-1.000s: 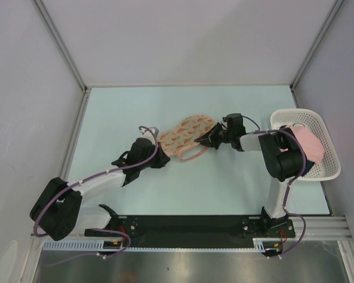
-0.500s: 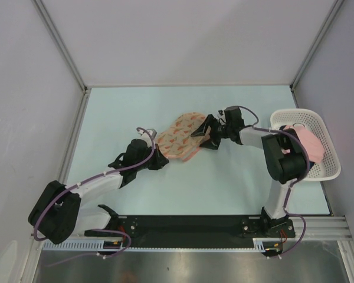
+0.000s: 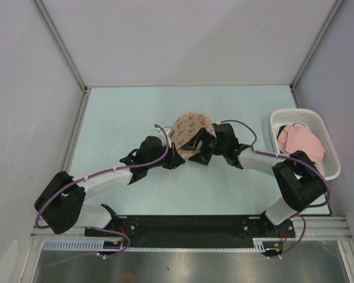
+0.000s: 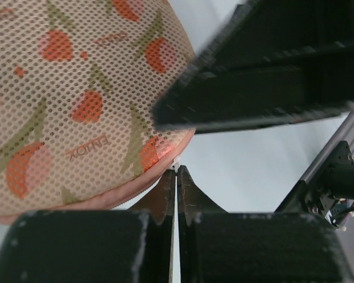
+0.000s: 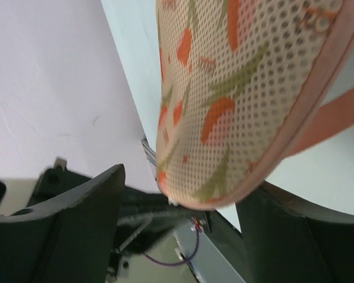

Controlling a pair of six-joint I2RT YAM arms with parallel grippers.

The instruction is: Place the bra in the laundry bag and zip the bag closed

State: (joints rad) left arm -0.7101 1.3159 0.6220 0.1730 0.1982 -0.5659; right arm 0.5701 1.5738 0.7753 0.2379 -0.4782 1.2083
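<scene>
Your left claw is pinched fully together, tips touching the rim of the bag; can't tell if it grips anything. Bag lies mid-way on the bench, between both claws. Your right claw gapes wide, fingers either side of the bag's end, gripping nothing. Far right: basket with pink cloth.

One laundry bag; one white basket; one pink cloth; two arms: left, right.
</scene>
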